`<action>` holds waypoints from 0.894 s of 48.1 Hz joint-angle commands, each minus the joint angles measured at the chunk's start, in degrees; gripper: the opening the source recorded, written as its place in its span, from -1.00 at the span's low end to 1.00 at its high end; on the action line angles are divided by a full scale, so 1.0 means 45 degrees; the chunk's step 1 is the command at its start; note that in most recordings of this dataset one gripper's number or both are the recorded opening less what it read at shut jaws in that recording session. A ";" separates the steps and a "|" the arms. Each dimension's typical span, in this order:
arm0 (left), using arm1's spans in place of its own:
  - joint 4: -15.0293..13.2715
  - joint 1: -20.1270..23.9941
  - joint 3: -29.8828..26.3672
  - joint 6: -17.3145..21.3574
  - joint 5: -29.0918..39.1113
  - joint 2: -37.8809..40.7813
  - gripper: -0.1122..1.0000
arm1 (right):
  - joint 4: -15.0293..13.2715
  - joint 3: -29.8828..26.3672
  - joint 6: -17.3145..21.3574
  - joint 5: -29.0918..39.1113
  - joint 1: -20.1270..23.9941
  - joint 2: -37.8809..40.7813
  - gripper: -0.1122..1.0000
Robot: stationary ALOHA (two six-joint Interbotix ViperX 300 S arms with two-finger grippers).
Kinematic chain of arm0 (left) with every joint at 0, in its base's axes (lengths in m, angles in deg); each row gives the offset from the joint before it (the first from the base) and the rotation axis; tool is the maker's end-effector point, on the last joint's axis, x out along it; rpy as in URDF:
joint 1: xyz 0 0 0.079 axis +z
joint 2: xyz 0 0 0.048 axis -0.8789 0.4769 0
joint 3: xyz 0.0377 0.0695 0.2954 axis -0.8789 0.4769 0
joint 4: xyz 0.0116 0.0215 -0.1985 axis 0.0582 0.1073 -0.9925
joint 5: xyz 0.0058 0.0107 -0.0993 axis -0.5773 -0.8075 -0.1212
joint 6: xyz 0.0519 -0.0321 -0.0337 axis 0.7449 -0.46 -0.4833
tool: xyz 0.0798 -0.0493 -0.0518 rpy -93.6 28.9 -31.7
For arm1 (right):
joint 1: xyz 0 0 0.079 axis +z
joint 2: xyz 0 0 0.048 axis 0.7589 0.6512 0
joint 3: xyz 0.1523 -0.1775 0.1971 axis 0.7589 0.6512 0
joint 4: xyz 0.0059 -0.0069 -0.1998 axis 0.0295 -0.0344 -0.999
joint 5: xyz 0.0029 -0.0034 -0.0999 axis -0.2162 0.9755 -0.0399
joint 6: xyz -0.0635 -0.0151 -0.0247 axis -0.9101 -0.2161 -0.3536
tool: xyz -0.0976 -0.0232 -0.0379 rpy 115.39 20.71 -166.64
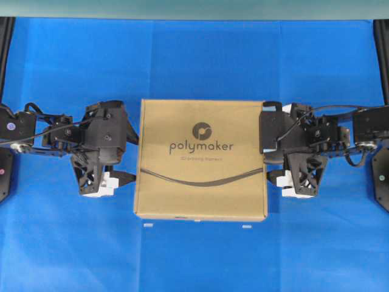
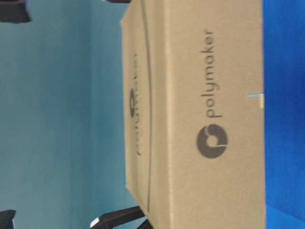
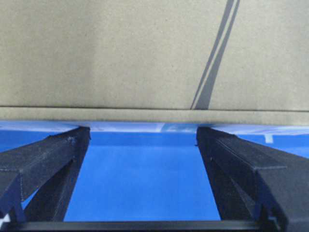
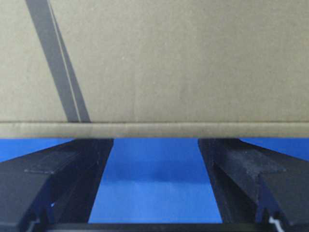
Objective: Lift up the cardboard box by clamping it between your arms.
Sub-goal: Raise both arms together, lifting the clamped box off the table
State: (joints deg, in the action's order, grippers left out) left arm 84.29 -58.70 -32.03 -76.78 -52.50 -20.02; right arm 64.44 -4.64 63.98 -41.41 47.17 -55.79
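Two black arms flank the cardboard box [image 1: 200, 159], one on each side, as seen from overhead. The box lies flat at the middle of the blue table cover [image 1: 194, 67], its printed "polymaker" face upward and a curved dark line running across the lower part of that face.

The left gripper [image 3: 143, 133] points at the box's left side wall. Its jaws are spread wide with nothing between them, and both fingertips [image 3: 77, 135] reach up to the lower edge of the wall. Whether they touch the cardboard cannot be told.

The right gripper [image 4: 155, 142] faces the opposite wall in the same manner: jaws spread wide, nothing held, fingertips [image 4: 217, 145] at the bottom edge of the box.

From overhead, the left arm [image 1: 100, 146] sits just beside the box's left edge, and the right arm [image 1: 298, 146] overlaps the right edge slightly.
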 commanded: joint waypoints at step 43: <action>0.0000 0.0117 -0.3926 -0.0039 0.4219 -0.1797 0.76 | 0.0176 -0.4023 0.0527 0.4336 0.0508 -0.1465 1.00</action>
State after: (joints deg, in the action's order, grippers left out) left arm 84.12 -58.70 -45.21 -76.60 -33.25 -27.49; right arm 64.61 -17.56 66.00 -21.46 48.14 -61.59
